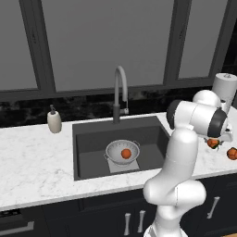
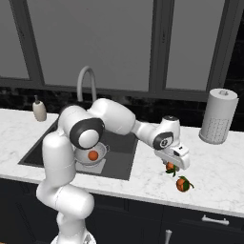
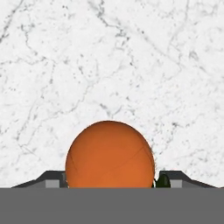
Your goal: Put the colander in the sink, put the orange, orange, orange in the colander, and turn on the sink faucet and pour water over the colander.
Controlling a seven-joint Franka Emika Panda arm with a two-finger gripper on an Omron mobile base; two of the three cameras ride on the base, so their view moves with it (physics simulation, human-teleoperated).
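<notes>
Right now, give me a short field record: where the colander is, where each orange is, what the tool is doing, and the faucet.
colander: on the floor of the sink
orange in colander: one, resting inside
orange at tool: on the marble counter right of the sink, between the fingers
orange beside it: loose on the counter, apart from the tool
tool: down over the orange, fingers either side; grip not confirmed
faucet: no water visible

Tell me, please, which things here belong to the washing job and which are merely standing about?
Job: colander in the sink, one orange inside it; orange at the gripper; third orange on the counter; faucet.

Bystanders: soap dispenser, paper towel roll.
</notes>
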